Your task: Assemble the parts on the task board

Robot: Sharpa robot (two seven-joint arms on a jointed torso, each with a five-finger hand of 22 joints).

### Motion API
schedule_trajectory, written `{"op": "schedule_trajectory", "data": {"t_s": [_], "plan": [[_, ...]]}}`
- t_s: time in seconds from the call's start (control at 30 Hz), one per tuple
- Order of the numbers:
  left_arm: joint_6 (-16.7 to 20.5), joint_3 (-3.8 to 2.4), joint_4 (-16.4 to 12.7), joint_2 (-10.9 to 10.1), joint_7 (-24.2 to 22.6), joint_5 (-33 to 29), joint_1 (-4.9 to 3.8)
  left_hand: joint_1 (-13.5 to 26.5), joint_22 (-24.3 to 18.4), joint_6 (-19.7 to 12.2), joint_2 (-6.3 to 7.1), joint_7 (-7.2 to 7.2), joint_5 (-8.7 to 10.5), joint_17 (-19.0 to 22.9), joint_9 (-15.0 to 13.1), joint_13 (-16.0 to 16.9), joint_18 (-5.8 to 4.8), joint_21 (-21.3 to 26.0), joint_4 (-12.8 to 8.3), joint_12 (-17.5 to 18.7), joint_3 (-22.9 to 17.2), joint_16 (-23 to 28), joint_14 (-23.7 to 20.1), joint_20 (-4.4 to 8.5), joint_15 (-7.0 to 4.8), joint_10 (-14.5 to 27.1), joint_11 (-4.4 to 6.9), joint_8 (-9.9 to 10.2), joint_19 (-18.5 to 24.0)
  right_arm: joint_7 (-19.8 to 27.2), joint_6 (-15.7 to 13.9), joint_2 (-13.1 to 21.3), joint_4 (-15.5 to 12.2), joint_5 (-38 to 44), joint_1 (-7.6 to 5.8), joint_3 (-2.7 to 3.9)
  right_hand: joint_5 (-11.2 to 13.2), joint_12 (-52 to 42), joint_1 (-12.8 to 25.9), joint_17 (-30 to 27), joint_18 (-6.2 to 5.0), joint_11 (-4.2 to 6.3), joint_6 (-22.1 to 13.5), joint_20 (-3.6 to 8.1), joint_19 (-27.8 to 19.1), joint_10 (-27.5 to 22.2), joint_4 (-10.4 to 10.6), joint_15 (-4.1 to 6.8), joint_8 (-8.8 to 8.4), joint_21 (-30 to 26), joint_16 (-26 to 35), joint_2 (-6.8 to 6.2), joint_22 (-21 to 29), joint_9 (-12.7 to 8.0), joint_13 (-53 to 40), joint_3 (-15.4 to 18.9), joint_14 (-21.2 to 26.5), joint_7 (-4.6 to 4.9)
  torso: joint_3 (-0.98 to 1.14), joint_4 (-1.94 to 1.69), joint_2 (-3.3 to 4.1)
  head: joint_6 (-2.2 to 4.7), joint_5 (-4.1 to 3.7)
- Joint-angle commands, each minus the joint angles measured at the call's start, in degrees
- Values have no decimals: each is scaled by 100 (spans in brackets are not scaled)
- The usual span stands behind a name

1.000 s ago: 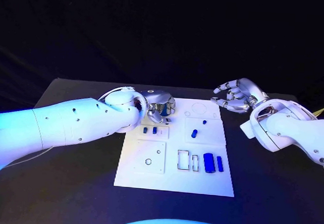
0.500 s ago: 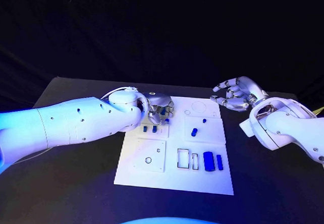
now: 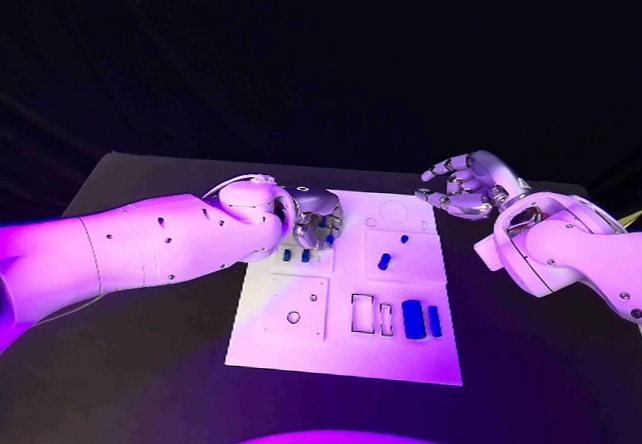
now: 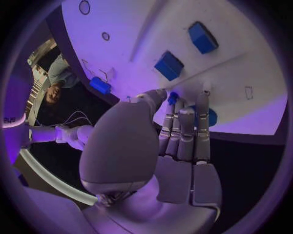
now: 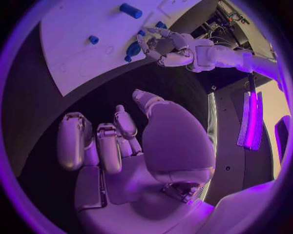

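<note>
fingers (image 4: 183, 127) of the left hand (image 3: 315, 218) are closing around a small blue part (image 4: 173, 97) at the far left corner of the task board (image 3: 346, 359), which is lying in the middle of the black surface (image 3: 140, 373); whether the part is already being gripped or only touched, the views are not settling. the right hand (image 3: 467, 186) is hovering off the board's far right corner, fingers loosely curled and holding nothing. other blue parts, among them a block (image 3: 414, 319) near the front right, are resting on the board. judging by look, the pieces are being light, rigid, smooth plastic, likely slippery, and are best being pinched across opposite flat sides, low down near the board.
</note>
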State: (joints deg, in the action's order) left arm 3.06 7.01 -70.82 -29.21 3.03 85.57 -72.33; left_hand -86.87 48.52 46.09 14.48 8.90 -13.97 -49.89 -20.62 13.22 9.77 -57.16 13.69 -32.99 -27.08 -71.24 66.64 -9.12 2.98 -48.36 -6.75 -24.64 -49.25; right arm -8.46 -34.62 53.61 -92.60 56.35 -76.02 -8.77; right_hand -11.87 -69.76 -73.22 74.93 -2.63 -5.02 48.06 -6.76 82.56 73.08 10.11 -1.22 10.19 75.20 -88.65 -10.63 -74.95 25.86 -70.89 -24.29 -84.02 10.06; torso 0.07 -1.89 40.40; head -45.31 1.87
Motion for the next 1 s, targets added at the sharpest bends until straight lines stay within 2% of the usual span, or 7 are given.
{"op": "schedule_trajectory", "data": {"t_s": [0.03, 0.6, 0.8, 1.0], "plan": [[-53, -3, 25, 26, -7, 36, 11, -44, 30, 43, -4, 2, 7, -7, 13, -15, 37, -41, 3, 27, -55, -52, 33, 7, 2, -48, 0, 34, -34, 75, -6, 1, -14, 42, 2, 0, -22, 24, -21, 1043, -86, 6, -21, 7, -32, -18, 4, 50, 40, -38, 34, -50, -613, 5, 2, -24, -479, -13, 5, -3, 0, -8, -2], [-29, -4, 107, 81, 6, -6, 25, -66, 334, 171, -72, 38, -1, 24, 98, -150, 18, -343, -237, 155, -454, -200, 52, 33, -18, -242, 16, 137, -52, 75, 1, -7, -16, 42, 2, 0, -22, 21, -16, 1043, -86, 7, -20, 8, -30, -10, 9, 51, 46, -37, 34, -49, -614, 7, 2, -27, -479, -14, 7, -3, -1, -13, -11], [-36, -5, 128, 93, 6, -37, 25, -83, 558, 264, -124, 50, 7, -75, 116, -183, -7, -563, -425, 179, -605, -316, 162, 62, -49, -369, 46, 160, -149, 74, 4, -5, -17, 42, 2, 1, -22, 21, -16, 1043, -86, 7, -20, 8, -30, -10, 9, 51, 46, -37, 34, -49, -614, 7, 2, -27, -479, -14, 7, 0, -2, -21, -9], [-56, -5, 153, 118, 2, -55, 27, -17, 711, 333, -132, 40, 21, -217, 124, -198, -32, -701, -502, 193, -643, -429, 286, 72, -63, -459, 67, 171, -234, 72, 7, -3, -21, 42, 2, 1, -22, 21, -16, 1043, -86, 7, -20, 8, -30, -10, 9, 51, 46, -37, 34, -49, -614, 7, 2, -27, -479, -14, 6, -2, 0, -24, -14]]}}
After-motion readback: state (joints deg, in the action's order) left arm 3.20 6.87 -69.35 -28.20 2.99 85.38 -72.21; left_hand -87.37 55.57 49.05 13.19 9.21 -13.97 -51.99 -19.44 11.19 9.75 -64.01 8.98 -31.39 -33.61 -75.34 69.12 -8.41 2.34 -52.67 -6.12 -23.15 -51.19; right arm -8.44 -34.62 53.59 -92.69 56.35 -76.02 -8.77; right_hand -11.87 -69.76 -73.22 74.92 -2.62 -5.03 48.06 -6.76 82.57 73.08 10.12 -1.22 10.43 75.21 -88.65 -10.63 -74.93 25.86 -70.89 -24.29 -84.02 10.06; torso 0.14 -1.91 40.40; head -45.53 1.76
